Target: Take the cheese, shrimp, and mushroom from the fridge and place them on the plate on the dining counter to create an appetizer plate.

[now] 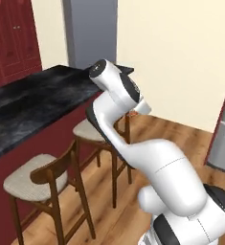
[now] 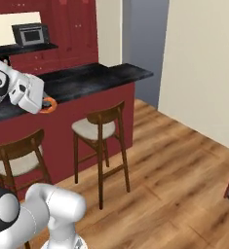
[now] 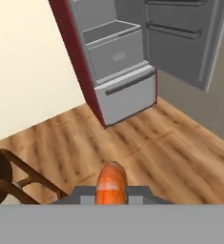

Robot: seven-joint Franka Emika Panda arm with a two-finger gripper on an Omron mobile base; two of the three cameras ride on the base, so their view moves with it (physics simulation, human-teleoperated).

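Observation:
My gripper (image 3: 112, 191) is shut on the shrimp (image 3: 112, 182), a curled orange-pink piece that sticks up between the fingers. From the right base view the gripper (image 2: 47, 105) hangs beside the near edge of the dining counter (image 2: 86, 78) with the shrimp (image 2: 49, 104) in it. The black marbled dining counter (image 1: 37, 100) runs along the left. The fridge (image 3: 123, 57) stands open across the wooden floor, its grey shelves and bottom drawer in sight. The plate, the cheese and the mushroom are out of view.
Two wooden stools with cream seats (image 1: 35, 178) (image 1: 91, 129) stand along the counter's red front; they are also the stools (image 2: 99, 127) (image 2: 16, 160) in the right base view. Open wooden floor (image 2: 174, 180) lies to the right. A dark appliance (image 2: 30, 34) sits on the rear counter.

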